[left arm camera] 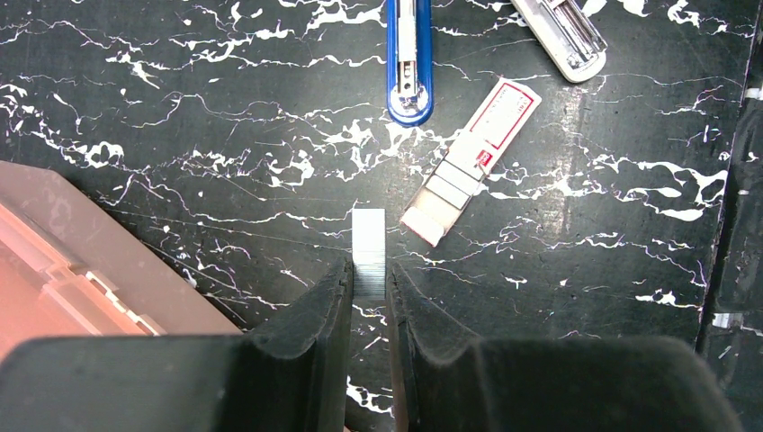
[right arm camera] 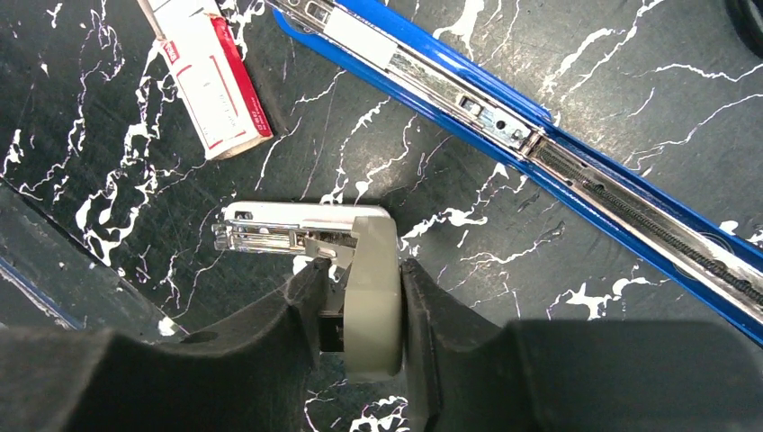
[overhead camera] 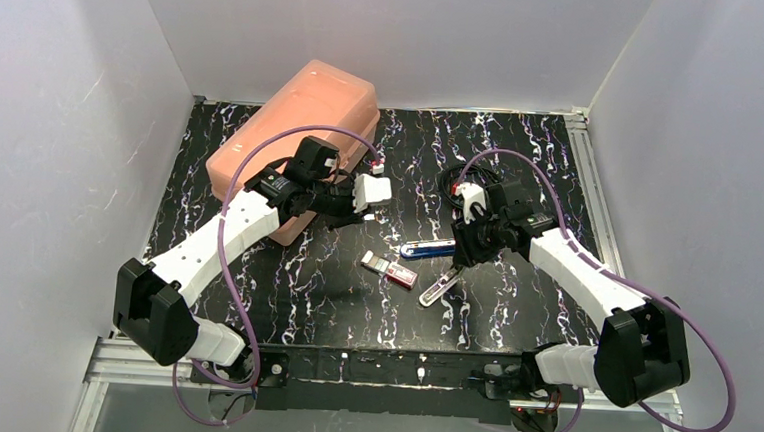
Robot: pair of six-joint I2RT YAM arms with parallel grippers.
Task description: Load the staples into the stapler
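Note:
My left gripper (left arm camera: 369, 270) is shut on a short silver strip of staples (left arm camera: 369, 238) and holds it above the table. In the top view it (overhead camera: 346, 217) hovers left of the staples box. The pink-red staples box (left arm camera: 472, 162) lies with its grey tray pulled out; it also shows in the top view (overhead camera: 388, 267) and the right wrist view (right arm camera: 211, 72). My right gripper (right arm camera: 362, 270) is opening around the grey-white stapler (right arm camera: 369, 297), whose metal magazine (right arm camera: 265, 236) sticks out to the left. That stapler rests on the table in the top view (overhead camera: 434, 289).
A blue stapler (overhead camera: 426, 249) lies opened flat beside the right gripper, its metal channel exposed in the right wrist view (right arm camera: 540, 135); it also shows in the left wrist view (left arm camera: 409, 54). A large salmon-pink plastic case (overhead camera: 298, 131) stands at the back left. White walls enclose the table.

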